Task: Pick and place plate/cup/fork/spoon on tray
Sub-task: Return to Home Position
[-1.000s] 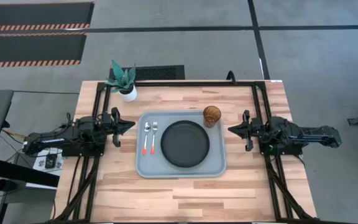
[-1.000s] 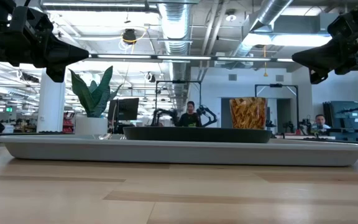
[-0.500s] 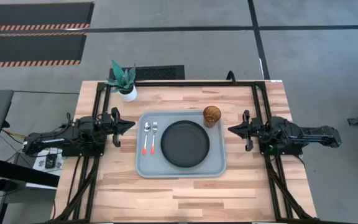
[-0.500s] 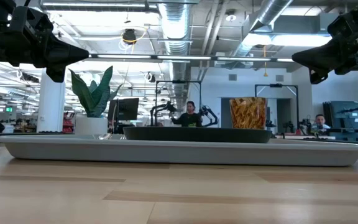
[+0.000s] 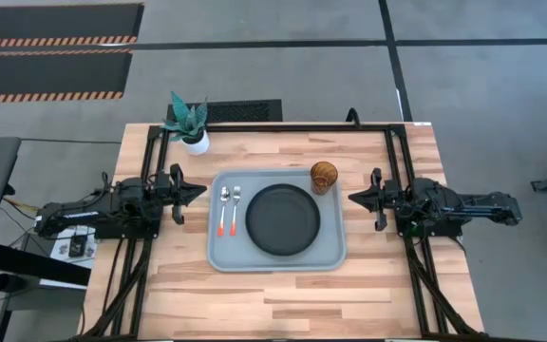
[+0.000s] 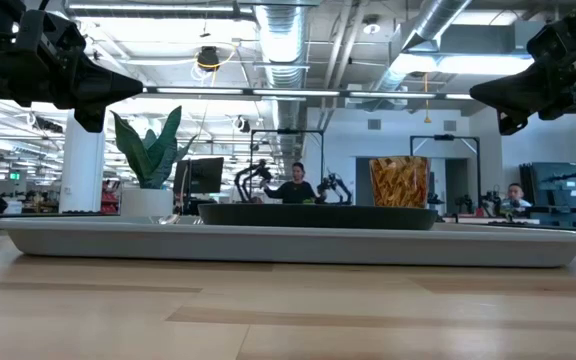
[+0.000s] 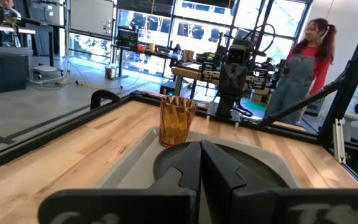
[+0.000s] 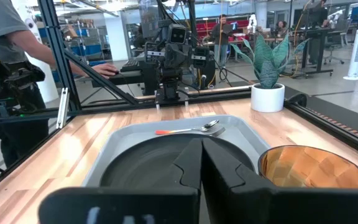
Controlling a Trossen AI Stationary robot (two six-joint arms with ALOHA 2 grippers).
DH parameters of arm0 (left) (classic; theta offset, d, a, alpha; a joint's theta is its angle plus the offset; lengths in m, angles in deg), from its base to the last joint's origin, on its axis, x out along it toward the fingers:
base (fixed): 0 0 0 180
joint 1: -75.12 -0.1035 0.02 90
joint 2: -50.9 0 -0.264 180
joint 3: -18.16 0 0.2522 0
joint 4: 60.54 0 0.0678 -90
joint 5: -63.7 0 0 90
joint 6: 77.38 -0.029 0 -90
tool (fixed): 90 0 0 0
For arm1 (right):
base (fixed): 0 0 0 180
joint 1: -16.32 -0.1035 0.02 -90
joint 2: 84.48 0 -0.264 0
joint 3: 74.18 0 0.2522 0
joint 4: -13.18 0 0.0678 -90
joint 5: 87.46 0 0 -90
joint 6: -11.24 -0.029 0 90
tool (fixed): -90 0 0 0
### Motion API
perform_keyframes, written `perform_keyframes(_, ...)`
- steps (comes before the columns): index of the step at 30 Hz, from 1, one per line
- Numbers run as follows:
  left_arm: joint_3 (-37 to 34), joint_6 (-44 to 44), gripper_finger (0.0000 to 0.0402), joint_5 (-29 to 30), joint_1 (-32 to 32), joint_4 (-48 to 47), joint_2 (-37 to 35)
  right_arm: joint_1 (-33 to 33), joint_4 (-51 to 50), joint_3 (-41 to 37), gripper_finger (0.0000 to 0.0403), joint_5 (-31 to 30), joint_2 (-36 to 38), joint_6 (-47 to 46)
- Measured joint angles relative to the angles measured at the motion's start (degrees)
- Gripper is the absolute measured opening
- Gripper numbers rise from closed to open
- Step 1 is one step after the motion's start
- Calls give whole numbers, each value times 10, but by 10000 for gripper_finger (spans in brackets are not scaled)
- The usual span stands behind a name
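Note:
The pale grey-blue tray (image 5: 226,255) lies on the table's middle. The black plate (image 5: 283,219) rests flat on it. The amber cup (image 5: 324,177) stands upright in the tray's far right corner. The fork (image 5: 223,209) and spoon (image 5: 235,207) lie side by side on the tray left of the plate, heads toward the far edge. My left gripper (image 5: 201,190) is shut and empty, raised left of the tray. My right gripper (image 5: 351,198) is shut and empty, raised right of the tray.
A white pot with a green plant (image 5: 191,126) stands at the table's far left corner. Black frame rails (image 5: 283,126) run along the far edge and both sides. People stand in the room beyond the table.

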Motion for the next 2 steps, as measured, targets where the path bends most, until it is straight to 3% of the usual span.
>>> perform_keyframes(2, 0, 0, 0, 0, 0, 0, 0, 0, 0, 0, 29, 0, 0, 0)
